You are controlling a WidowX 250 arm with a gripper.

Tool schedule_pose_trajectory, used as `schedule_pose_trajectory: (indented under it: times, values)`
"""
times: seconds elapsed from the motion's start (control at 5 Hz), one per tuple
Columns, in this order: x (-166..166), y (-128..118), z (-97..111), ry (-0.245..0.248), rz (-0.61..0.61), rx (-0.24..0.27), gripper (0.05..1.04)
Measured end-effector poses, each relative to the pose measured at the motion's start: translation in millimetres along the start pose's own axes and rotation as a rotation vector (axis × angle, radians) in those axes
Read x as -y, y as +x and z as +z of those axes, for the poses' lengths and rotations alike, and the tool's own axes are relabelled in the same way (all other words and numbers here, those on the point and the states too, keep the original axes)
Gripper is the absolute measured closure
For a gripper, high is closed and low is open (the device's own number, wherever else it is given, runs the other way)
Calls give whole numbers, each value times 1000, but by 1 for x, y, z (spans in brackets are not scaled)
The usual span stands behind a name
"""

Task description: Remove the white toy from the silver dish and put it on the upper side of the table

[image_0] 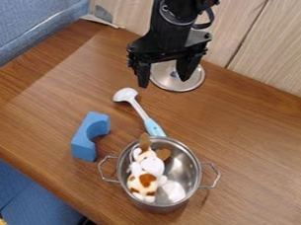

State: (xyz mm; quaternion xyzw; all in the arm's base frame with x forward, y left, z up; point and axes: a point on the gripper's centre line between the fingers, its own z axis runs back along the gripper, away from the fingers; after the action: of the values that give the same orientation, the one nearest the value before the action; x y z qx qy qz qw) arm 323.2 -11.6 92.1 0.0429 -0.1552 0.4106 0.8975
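The black gripper point(164, 81) hangs open over the upper middle of the table, in front of a round metal lid, with nothing between its fingers. Well below it, near the table's front edge, stands the silver dish point(194, 175), a two-handled metal pot. Inside it lies a white plush toy point(152, 166) with brown patches and brown ears, on the pot's left side. A small white object point(173, 191) rests beside the toy at the pot's lower right; what it is I cannot tell.
A metal lid point(194, 81) lies behind the gripper near the wall. A ladle point(137, 107) with a white head and light blue handle points toward the pot. The blue arch block point(87, 137) stands left of the pot. Wood panels point(271, 46) border the table's point(257, 129) back edge.
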Motion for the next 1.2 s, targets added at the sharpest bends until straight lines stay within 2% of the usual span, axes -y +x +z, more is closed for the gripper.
schedule_pose_trajectory:
  times: [0.4, 0.6, 0.8, 1.0, 1.2]
  values:
    - [-4, -9, -7, 25, -16, -22, 83]
    - [-6, -17, 8, -5, -38, -1, 83]
    - [-15, -32, 21, -25, -86, 12, 83]
    - [-21, -57, 24, -32, -167, -1, 83]
    - [-30, -77, 17, -1, -237, -16, 83]
